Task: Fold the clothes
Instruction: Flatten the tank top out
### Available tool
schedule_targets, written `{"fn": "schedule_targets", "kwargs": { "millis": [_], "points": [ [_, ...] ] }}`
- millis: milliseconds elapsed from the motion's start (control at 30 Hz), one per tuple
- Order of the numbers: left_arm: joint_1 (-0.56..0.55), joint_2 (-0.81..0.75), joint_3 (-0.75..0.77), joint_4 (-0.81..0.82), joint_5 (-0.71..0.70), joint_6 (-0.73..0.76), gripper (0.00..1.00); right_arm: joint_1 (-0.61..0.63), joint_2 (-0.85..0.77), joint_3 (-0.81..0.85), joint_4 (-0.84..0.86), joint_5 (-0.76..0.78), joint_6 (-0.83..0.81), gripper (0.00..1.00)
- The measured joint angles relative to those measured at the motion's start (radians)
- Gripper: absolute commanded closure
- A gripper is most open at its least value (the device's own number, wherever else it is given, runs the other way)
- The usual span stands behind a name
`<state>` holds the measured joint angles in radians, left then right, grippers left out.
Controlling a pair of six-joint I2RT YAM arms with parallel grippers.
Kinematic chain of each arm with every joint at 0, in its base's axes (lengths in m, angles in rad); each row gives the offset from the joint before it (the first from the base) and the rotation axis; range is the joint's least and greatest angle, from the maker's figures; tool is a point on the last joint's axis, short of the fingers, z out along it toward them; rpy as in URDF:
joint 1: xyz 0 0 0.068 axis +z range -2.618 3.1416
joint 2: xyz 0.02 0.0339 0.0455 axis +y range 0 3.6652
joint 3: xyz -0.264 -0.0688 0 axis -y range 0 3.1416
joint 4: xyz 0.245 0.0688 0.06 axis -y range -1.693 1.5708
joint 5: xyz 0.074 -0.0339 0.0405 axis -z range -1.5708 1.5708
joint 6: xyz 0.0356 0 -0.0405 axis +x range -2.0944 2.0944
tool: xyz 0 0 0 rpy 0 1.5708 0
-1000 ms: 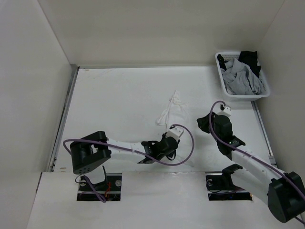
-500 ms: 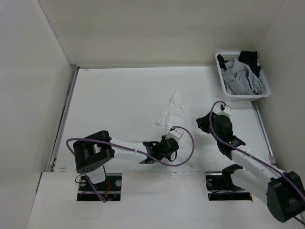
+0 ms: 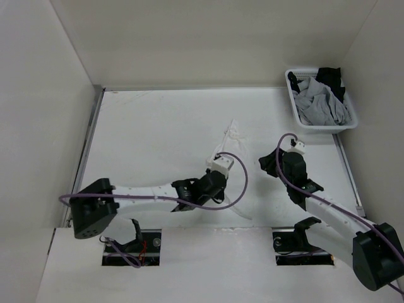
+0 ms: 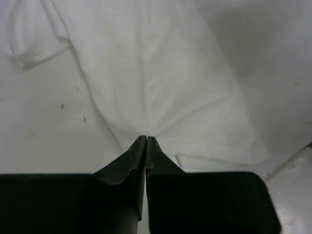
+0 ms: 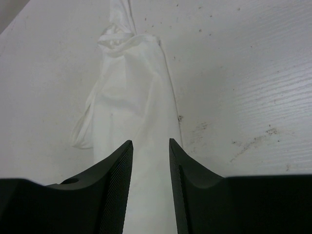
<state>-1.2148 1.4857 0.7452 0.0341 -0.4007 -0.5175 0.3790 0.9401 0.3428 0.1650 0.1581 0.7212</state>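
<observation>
Left jaws are clamping the near hem of the clothes point(image 4: 161, 87), lying bunched mid-worktop point(image 3: 145, 126), probably to pull a fold; right jaws are hovering apart beside the fabric.

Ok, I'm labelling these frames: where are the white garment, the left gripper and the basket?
white garment point(image 4: 161, 73), left wrist view, middle of the fabric.
left gripper point(image 4: 146, 139), left wrist view, between its shut fingertips.
basket point(image 3: 329, 127), top external view, its near rim.
</observation>
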Motion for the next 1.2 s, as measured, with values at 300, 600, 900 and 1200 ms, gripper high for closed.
{"fn": "schedule_targets", "kwargs": {
  "millis": [300,600,900,1200],
  "points": [
    [0.175,-0.379,-0.029,-0.016,0.063,-0.063,1.00,0.012,0.140,0.003,-0.002,0.000,0.003,0.49],
    [0.564,-0.593,-0.235,-0.036,0.108,-0.233,1.00,0.114,0.436,0.150,0.038,-0.006,0.013,0.45],
    [0.769,-0.700,-0.308,-0.045,0.152,-0.324,1.00,0.139,0.710,0.345,0.161,-0.033,0.085,0.46],
    [0.743,-0.710,-0.323,-0.001,0.208,-0.307,1.00,0.139,0.855,0.458,0.288,-0.095,0.163,0.61]
  ]
}}
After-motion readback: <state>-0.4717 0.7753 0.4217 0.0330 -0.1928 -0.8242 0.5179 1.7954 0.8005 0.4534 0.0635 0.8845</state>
